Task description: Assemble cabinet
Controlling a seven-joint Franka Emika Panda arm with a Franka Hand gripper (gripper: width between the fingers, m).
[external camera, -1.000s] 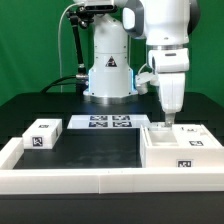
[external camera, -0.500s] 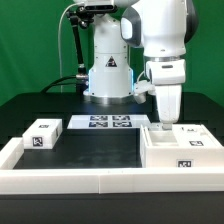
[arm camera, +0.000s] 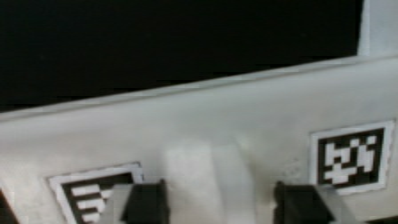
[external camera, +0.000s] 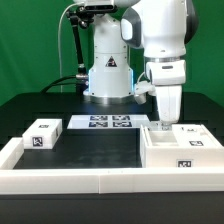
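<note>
The cabinet is the large white tagged box at the exterior view's right, inside the white border rail. My gripper is lowered onto a separate white tagged panel behind it. In the wrist view the gripper has its two dark fingers on either side of a raised white ridge of that panel. The fingers sit against that ridge, with a black-and-white tag on each side. A small white tagged block lies apart at the exterior view's left.
The marker board lies flat in front of the robot's base. A low white border rail runs along the front and left of the black table. Cables hang behind the base at the left.
From one second ago to half a second ago the gripper moved down and slightly to the exterior view's left behind the cabinet. Since then it has moved down slightly and its fingers have been closing.
</note>
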